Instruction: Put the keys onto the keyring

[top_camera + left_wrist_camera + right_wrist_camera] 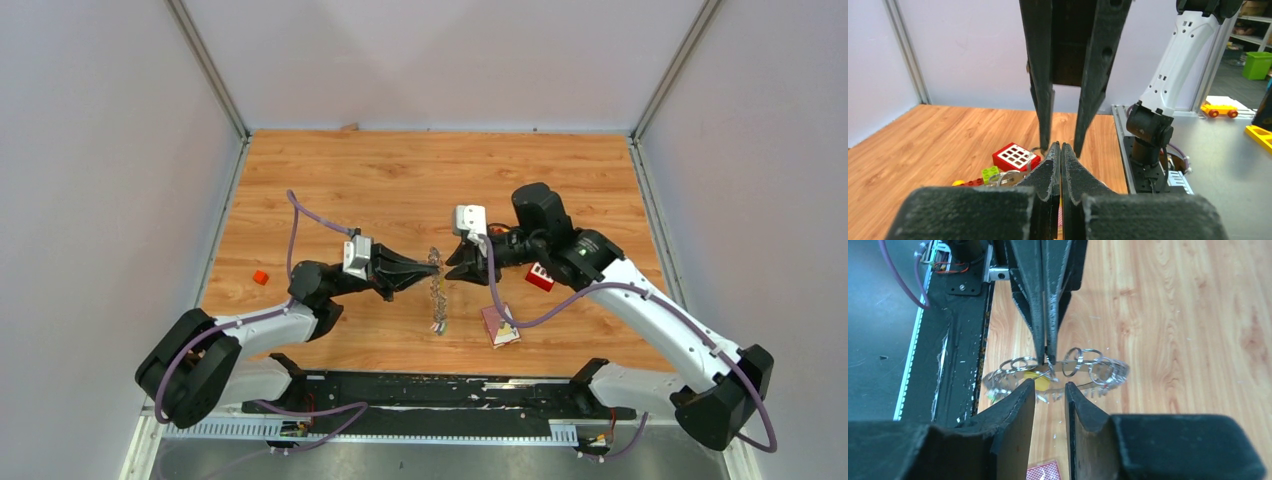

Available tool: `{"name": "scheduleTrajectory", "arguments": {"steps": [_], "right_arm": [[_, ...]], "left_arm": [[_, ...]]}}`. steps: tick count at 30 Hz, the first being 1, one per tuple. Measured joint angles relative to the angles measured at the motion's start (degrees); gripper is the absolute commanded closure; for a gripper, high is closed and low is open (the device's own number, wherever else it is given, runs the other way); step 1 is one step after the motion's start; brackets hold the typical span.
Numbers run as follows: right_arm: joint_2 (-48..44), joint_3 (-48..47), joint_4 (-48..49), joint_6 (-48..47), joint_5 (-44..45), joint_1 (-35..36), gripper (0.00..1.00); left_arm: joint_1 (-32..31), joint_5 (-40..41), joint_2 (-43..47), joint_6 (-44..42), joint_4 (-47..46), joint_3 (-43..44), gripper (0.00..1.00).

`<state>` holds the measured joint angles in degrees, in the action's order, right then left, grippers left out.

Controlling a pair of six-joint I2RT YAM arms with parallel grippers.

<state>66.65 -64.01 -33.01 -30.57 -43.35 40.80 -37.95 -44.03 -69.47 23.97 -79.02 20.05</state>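
Observation:
The keyring (437, 290), a spiky wreath of grey keys, hangs on edge between the two arms at mid table. My left gripper (428, 268) is shut on its wire. In the right wrist view the left gripper's fingertips (1040, 352) pinch the keyring (1098, 372) from above. A yellow-headed key (1040, 382) sits at the ring just beyond my right gripper (1049, 388), which is open with nothing between its fingers. In the top view the right gripper (452, 265) faces the ring from the right. The left gripper (1060, 146) shows its pads pressed together.
A red block with white buttons (540, 277) lies under the right arm, also seen as the red block (1015, 156) beside a yellow-red-green toy (978, 178). A red patterned card pack (500, 325) lies near the front edge. A small orange brick (260, 277) sits far left.

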Motion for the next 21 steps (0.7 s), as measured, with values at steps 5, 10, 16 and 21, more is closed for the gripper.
{"name": "scheduleTrajectory", "arguments": {"steps": [5, 10, 16, 21], "right_arm": [[-2.3, -0.1, 1.1, 0.0, -0.7, -1.7, 0.69], [-2.2, -0.1, 1.1, 0.0, -2.2, -2.3, 0.71], [-1.0, -0.3, 0.8, 0.0, -5.6, -2.3, 0.77], [0.3, -0.3, 0.7, -0.2, -6.8, -2.3, 0.81]], "left_arm": [[-0.2, -0.9, -0.2, 0.2, 0.0, 0.0, 1.0], [-0.2, -1.5, -0.2, 0.4, 0.0, 0.0, 1.0], [-0.2, -2.1, -0.2, 0.4, 0.0, 0.0, 1.0], [-0.2, -2.2, -0.2, 0.7, 0.0, 0.0, 1.0]]}}
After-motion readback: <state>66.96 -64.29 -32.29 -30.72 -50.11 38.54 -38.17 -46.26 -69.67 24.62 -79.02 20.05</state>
